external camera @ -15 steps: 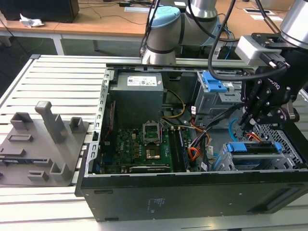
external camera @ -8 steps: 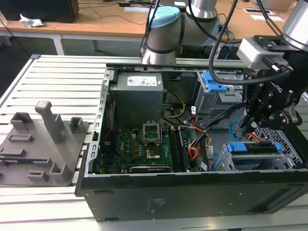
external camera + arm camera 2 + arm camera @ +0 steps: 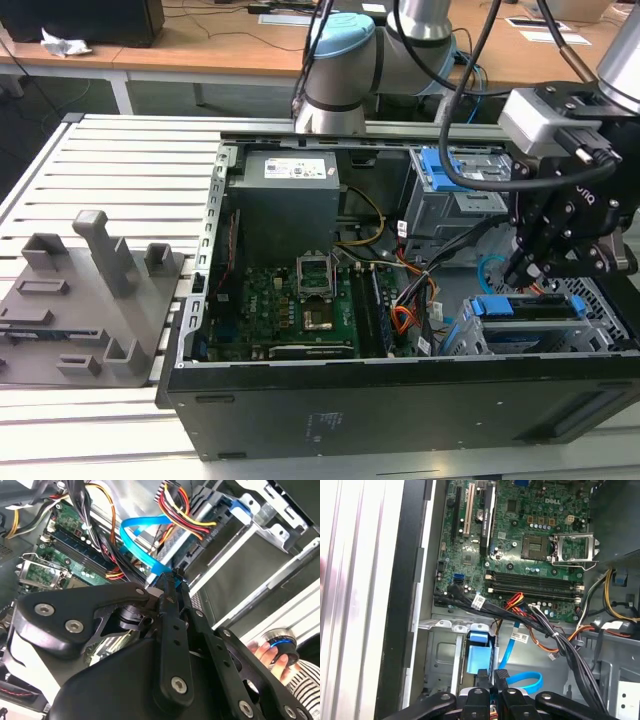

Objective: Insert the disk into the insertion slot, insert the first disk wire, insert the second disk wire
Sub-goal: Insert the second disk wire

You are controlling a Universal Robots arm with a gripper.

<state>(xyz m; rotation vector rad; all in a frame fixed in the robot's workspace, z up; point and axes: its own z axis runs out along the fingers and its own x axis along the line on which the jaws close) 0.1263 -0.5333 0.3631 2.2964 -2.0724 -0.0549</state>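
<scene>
Step in hand, judged from the layout: cable work at the rear of the disk. It is done well if the connector is kept square to its socket, pushed straight along the socket axis, and the orange and black wire bundle is kept out of the path.

Going across the exterior view from its left:
- Grey fixture block is seen on the slatted table, untouched.
- Open PC case, motherboard exposed mid-frame.
- Taller cage with a blue latch is seen toward the back, at the view's right.
- The disk is already seated in the insertion slot, blue carrier edge showing on top.
- Gripper is held just behind the disk, just beyond its blue edge.

In the second wrist view the gripper is seen with fingers drawn together, tips pinched at the end of the second disk wire; whether the connector is truly clamped cannot be confirmed. The light-blue loop runs away from the tips toward the motherboard side. In the first wrist view the same wire curls just beside the fingertips, the blue carrier close behind them.

A person's hand rests on a knob near the case edge.
</scene>
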